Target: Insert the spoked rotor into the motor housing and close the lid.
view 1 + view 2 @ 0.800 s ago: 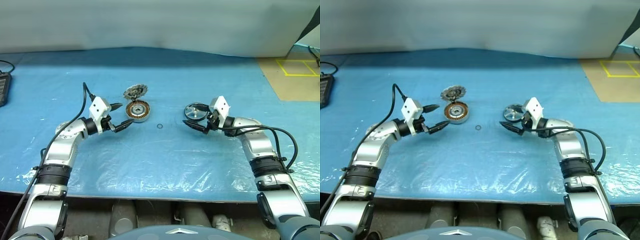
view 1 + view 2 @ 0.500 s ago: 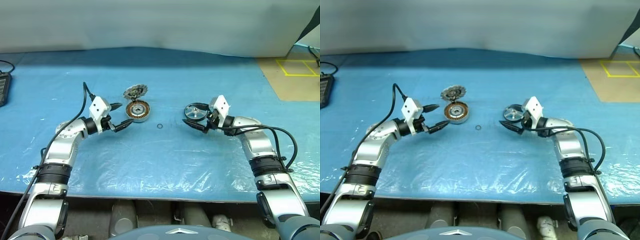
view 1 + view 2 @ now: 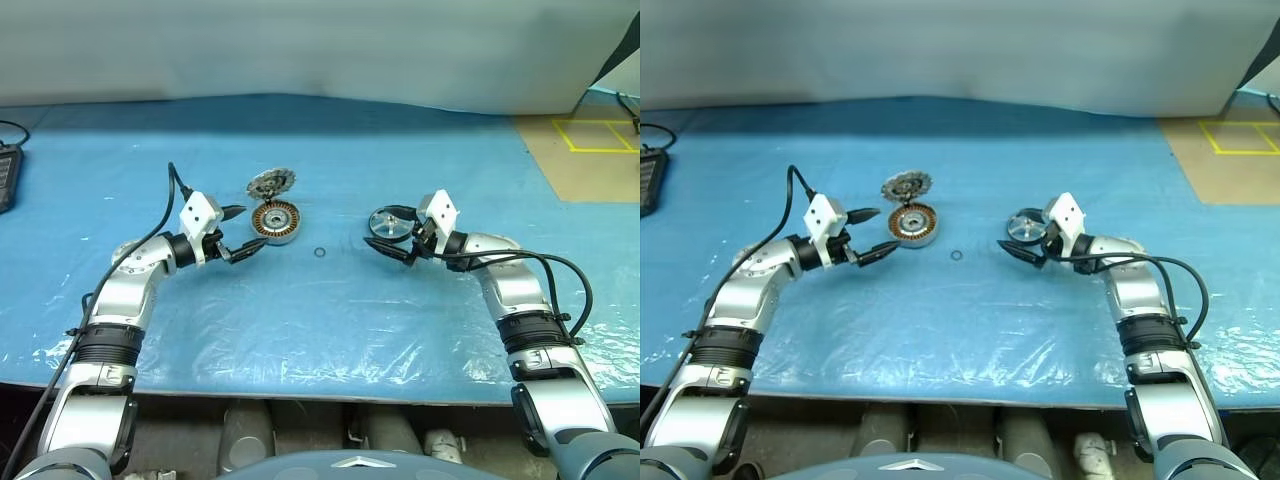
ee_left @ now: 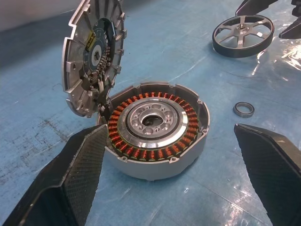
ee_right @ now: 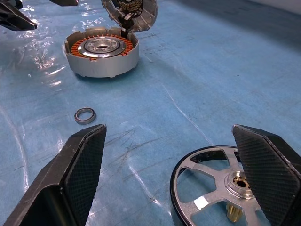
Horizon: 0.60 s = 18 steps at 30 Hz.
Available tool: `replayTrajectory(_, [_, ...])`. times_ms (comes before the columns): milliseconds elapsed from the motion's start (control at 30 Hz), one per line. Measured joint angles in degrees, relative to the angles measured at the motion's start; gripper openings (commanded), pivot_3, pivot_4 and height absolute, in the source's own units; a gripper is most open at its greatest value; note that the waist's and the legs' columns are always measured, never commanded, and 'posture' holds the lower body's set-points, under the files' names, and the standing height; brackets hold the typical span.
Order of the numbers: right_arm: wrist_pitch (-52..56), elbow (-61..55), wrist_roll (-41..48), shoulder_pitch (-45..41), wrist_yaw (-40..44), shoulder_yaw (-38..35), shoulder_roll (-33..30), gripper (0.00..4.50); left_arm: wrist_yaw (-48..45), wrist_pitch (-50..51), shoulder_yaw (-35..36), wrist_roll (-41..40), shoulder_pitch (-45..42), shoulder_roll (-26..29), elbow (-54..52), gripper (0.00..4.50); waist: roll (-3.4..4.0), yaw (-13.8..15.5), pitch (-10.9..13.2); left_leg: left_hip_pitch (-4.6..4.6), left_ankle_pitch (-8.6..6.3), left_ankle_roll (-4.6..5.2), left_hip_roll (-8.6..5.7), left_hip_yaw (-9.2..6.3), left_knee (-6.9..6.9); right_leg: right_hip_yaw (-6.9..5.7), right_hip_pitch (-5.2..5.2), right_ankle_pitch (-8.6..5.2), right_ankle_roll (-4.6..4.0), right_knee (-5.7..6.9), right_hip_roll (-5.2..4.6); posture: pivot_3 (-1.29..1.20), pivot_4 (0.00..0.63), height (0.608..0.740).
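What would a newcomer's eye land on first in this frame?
Probably the motor housing, open on the blue table cover with its ring of copper windings showing, and the lid propped tilted against its far edge. The spoked rotor lies apart, just before the open right gripper, with a small loose ring between.

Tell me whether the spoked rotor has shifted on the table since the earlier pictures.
No. The spoked rotor lies just where it did relative to the small ring and the motor housing; the open right hand has not gripped it.
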Motion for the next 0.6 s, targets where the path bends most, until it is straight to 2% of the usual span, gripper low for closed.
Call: replayTrajectory(600, [0.0,0.0,0.0,-0.2,0.1,0.0,0.0,4.47,-0.5,0.0,0.0,0.3,0.0,0.0,0.0,4.50,0.00,0.0,0.0,0.00,0.00,0.00,0.00,0.00,0.01,0.00,0.00,0.00,0.00,0.00,0.00,0.00,0.150,0.740])
